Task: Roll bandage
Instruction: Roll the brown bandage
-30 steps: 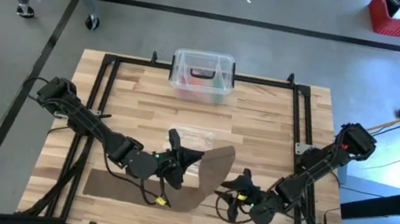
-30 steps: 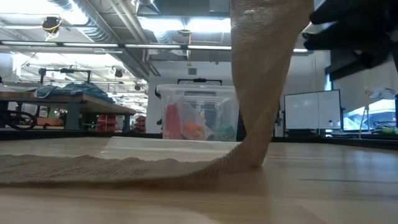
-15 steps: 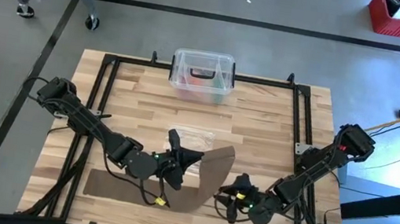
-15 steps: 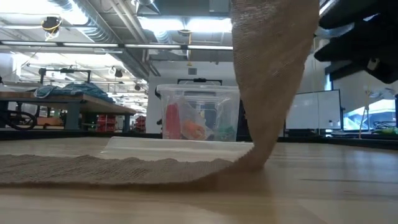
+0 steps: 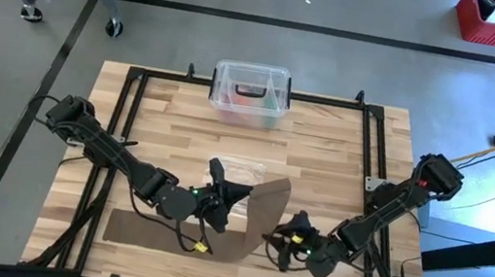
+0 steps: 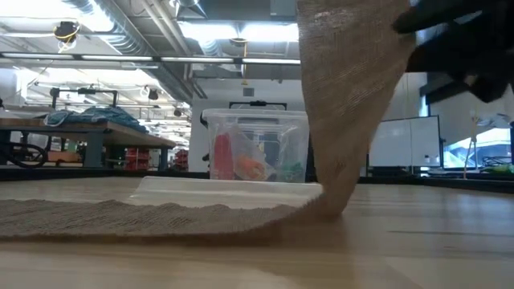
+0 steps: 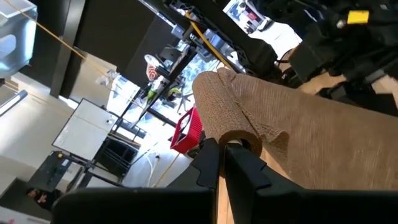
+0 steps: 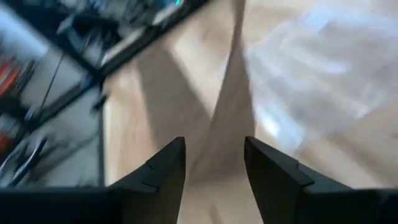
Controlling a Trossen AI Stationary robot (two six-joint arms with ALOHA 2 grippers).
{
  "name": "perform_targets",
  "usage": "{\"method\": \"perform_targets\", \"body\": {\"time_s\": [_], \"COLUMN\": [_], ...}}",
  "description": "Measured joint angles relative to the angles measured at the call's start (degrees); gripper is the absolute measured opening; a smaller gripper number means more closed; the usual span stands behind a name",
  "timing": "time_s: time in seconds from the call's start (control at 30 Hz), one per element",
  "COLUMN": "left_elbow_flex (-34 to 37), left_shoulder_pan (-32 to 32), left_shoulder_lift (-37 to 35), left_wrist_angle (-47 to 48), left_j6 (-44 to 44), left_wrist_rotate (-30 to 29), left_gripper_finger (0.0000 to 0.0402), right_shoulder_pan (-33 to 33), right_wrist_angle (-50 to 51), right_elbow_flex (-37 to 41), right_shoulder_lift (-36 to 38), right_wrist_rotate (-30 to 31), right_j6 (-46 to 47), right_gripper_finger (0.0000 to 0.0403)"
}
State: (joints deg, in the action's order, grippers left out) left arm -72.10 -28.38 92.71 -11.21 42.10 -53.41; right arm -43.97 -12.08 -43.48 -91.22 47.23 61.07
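The brown bandage is partly wound into a small roll, held up over the table's middle by my left gripper, which is shut on it. From the roll the strip drops to the table. Its remaining length lies flat toward the left edge. My right gripper stands open just right of the hanging strip, which shows ahead of its fingers with no visible touch. My left gripper pinches the roll at its open end face between its two shut fingers. The fingers come in about level from the table's left, along the roll's axis. The roll is lifted clear, and the strip hangs from it with its lower part on the table.
A clear plastic box with a black handle stands at the table's far edge, also seen as the box behind the strip. A clear plastic bag lies flat just beyond the roll. Black frame rails border the wooden top.
My right gripper has rolled a little at the wrist while staying beside the hanging strip. The strip's foot on the table has shifted only slightly, and the roll stays held up in place.
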Motion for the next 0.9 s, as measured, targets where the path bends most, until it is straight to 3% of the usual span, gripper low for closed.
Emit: {"method": "perform_targets", "body": {"time_s": [0.3, 0.43, 0.6, 0.8, 0.9], "left_elbow_flex": [-0.01, -2.82, -6.03, -6.35, -6.10], "left_shoulder_pan": [-0.86, -3.35, -6.01, -5.67, -4.75], "left_shoulder_lift": [-0.02, -0.02, -0.12, -0.09, -0.09], "left_wrist_angle": [-0.51, -1.24, 2.52, 4.17, 7.19], "left_j6": [-0.14, 1.17, 0.61, 1.48, 0.00], "left_wrist_rotate": [-0.02, -0.10, -0.35, -10.04, -11.32], "left_gripper_finger": [0.0005, 0.0005, 0.0005, 0.0005, 0.0005], "right_shoulder_pan": [0.90, 0.88, 0.85, -2.08, -4.16], "right_wrist_angle": [-9.29, -9.63, -12.07, -11.38, -7.52], "right_elbow_flex": [-0.02, -0.02, -1.88, -8.09, -12.16], "right_shoulder_lift": [-8.29, -9.02, -7.10, -4.18, -2.97], "right_wrist_rotate": [6.19, 6.69, 1.30, -3.37, -3.31], "right_j6": [-3.61, -8.76, -25.62, -47.30, -56.34], "right_gripper_finger": [0.0159, 0.0116, 0.0016, 0.0014, 0.0005]}}
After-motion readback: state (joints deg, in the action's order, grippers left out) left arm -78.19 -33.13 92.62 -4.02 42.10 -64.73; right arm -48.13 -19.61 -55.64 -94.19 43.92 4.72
